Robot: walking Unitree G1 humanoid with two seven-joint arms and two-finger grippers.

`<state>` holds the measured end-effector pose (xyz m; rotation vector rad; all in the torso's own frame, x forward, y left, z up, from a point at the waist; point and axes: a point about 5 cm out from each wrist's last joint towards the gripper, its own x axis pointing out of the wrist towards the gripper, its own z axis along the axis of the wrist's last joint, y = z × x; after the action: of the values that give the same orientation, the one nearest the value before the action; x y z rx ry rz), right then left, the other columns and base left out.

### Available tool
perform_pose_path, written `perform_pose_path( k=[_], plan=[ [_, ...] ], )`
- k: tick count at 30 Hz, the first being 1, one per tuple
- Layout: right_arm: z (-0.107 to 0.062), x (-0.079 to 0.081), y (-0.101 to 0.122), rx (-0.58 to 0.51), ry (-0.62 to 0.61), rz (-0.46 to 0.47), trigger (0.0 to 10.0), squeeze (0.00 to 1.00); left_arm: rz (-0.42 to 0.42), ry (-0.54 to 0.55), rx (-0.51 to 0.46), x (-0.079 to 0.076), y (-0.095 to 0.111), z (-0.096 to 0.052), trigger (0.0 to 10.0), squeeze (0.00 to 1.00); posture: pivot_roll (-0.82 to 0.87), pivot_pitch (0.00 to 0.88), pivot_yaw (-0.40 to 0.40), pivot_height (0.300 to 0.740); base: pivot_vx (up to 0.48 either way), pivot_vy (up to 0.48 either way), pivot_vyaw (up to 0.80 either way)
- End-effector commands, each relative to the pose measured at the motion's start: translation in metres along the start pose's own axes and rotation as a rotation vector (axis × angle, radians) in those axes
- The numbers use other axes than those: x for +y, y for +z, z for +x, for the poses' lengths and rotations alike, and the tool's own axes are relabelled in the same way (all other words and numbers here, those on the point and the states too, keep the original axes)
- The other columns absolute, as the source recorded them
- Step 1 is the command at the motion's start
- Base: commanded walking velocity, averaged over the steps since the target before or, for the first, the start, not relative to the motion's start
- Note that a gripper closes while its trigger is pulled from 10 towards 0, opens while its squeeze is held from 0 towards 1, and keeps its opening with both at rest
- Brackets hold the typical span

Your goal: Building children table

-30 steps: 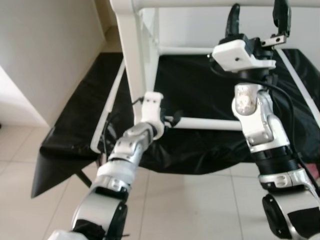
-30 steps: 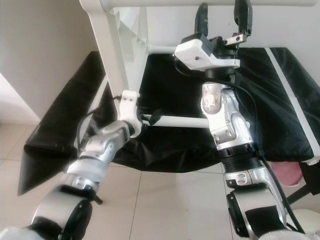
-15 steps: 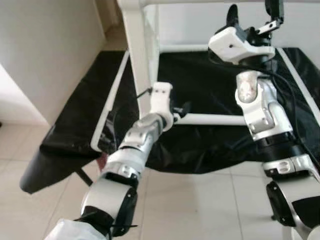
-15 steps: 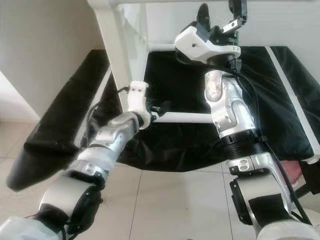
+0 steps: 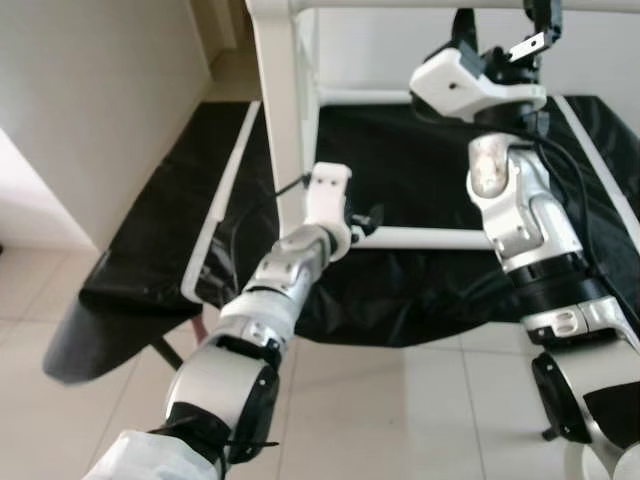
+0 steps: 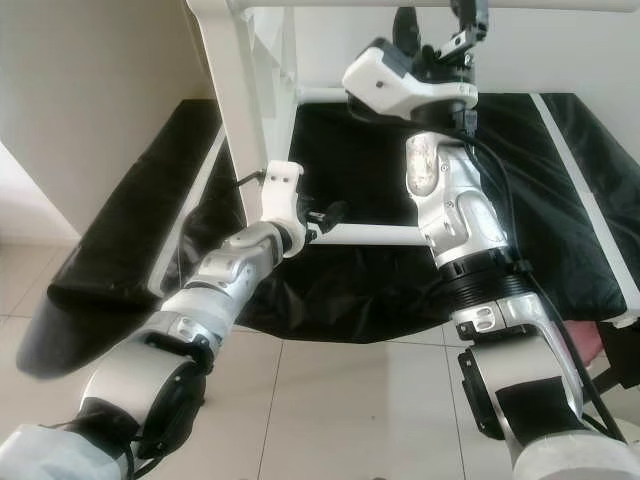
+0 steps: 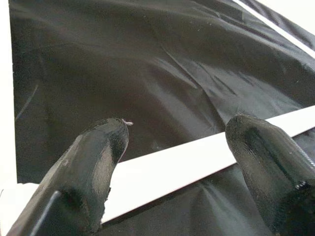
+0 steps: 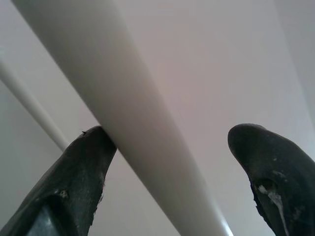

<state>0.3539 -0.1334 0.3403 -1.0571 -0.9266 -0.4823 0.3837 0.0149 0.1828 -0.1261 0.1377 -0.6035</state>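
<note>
While beige floor tiles [image 5: 400,400] run under a black sheet [image 5: 400,150], the white table frame [image 5: 280,120] stands on it. Left gripper [image 7: 172,147] is spread in front of the lower rail [image 5: 430,238]; right gripper [image 8: 167,162] gapes around the top bar [image 8: 123,113].

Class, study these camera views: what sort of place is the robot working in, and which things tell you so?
Probably a room in a home: pale floor tiles, plain walls, and a black sheet spread out under a white furniture frame being assembled.
</note>
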Motion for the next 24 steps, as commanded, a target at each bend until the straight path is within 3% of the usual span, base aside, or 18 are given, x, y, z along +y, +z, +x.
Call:
perform_pose_path(
  k=[1,9,12,13,14,16,19,24],
  plan=[
    [0.007,-0.003,0.004,-0.011,-0.033,-0.016,10.0,0.00,0.013,0.046,0.017,0.001,-0.004,0.001,10.0,0.00,-0.02,0.053,0.056,0.740,0.000,0.000,0.00],
    [0.016,-0.001,0.005,0.024,0.013,-0.008,10.0,0.00,0.050,0.142,0.042,0.002,-0.012,0.003,10.0,0.00,-0.02,0.068,0.058,0.740,0.000,0.000,0.00],
    [0.022,0.006,0.004,0.043,0.082,-0.017,10.0,0.00,0.036,0.202,0.039,0.003,-0.011,0.004,10.0,0.00,-0.03,0.081,0.066,0.740,0.000,0.000,0.00],
    [0.028,0.009,0.004,0.052,0.120,-0.022,10.0,0.00,-0.061,0.292,0.026,0.005,-0.009,0.006,10.0,0.00,-0.05,0.099,0.074,0.740,0.000,0.000,0.00],
    [0.028,0.009,0.004,0.052,0.120,-0.022,10.0,0.00,-0.061,0.292,0.026,0.005,-0.009,0.006,10.0,0.00,-0.05,0.099,0.074,0.740,0.000,0.000,0.00],
    [0.033,0.010,0.004,0.053,0.135,-0.026,10.0,0.00,-0.171,0.342,0.012,0.006,-0.005,0.007,10.0,0.00,-0.05,0.105,0.076,0.740,0.000,0.000,0.00],
    [0.038,0.008,0.006,0.054,0.148,-0.023,10.0,0.00,-0.266,0.391,-0.025,0.009,0.001,0.007,10.0,0.00,-0.07,0.127,0.074,0.740,0.000,0.000,0.00],
    [0.043,0.005,0.007,0.053,0.158,-0.014,10.0,0.00,-0.323,0.482,-0.056,0.013,0.005,0.006,10.0,0.00,-0.07,0.147,0.070,0.740,0.000,0.000,0.00]
  ],
)
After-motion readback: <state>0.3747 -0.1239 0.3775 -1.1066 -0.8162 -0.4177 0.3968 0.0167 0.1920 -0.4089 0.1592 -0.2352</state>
